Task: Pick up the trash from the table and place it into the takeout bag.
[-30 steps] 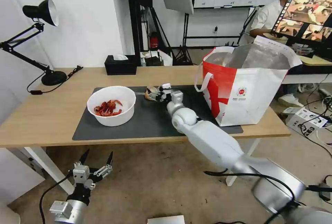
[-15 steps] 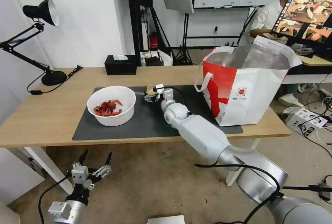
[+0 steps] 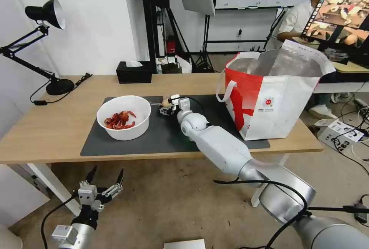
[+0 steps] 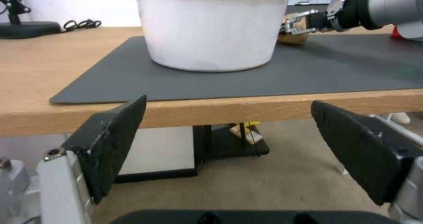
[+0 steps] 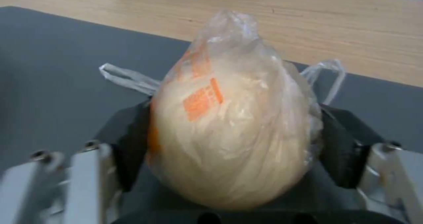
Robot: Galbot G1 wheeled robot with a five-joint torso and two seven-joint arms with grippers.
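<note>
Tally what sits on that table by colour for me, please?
White: 2, the bowl and takeout bag
Black: 2, the lamp and tissue box
Grey: 1, the mat
Yellowish: 1, the small bag
Total: 6

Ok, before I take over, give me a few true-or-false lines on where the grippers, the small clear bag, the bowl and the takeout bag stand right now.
1. The right gripper has its fingers on either side of the small clear bag. True.
2. The small clear bag is already inside the takeout bag. False: it is over the dark mat, between the white bowl and the takeout bag.
3. The left gripper hangs open below the table edge. True.
4. The white bowl is empty. False: red crayfish shells lie in it.
5. The takeout bag lies flat on its side. False: it stands upright with its mouth open, on the robot's right end of the table.
</note>
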